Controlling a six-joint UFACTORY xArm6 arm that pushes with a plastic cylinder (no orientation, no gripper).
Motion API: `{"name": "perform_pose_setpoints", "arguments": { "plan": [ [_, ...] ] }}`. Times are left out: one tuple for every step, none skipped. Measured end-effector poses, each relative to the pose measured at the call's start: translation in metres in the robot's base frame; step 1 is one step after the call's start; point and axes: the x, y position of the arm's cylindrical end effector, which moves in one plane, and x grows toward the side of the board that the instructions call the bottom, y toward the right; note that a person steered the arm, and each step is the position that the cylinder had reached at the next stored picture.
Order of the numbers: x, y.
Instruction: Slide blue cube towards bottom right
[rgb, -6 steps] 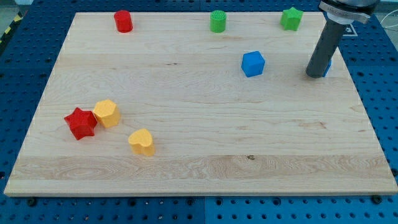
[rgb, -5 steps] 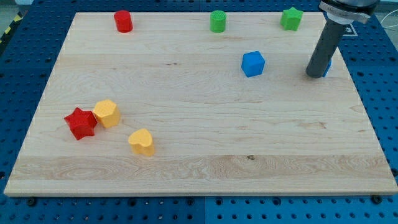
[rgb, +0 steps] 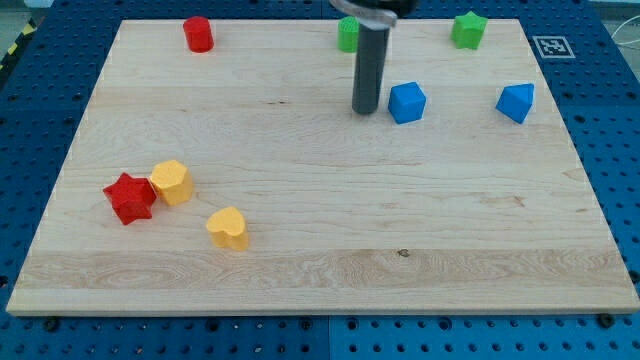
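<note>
The blue cube sits on the wooden board right of centre in the upper part. My tip rests on the board just to the cube's left, a small gap apart from it. The dark rod rises from there to the view's top. A second blue block, wedge-like in shape, lies further right near the board's right edge.
A red cylinder, a green cylinder partly behind the rod, and a green star-like block stand along the top edge. A red star block, a yellow hexagonal block and a yellow heart-like block lie lower left.
My rod has moved from the right side of the board, where it hid the second blue block, to the left of the blue cube. No block has moved.
</note>
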Motion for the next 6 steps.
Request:
{"name": "perform_pose_setpoints", "arguments": {
  "plan": [
    [-0.025,0.028],
    [-0.004,0.060],
    [0.024,0.086],
    [0.040,0.078],
    [0.047,0.048],
    [0.076,0.031]
  ]
}}
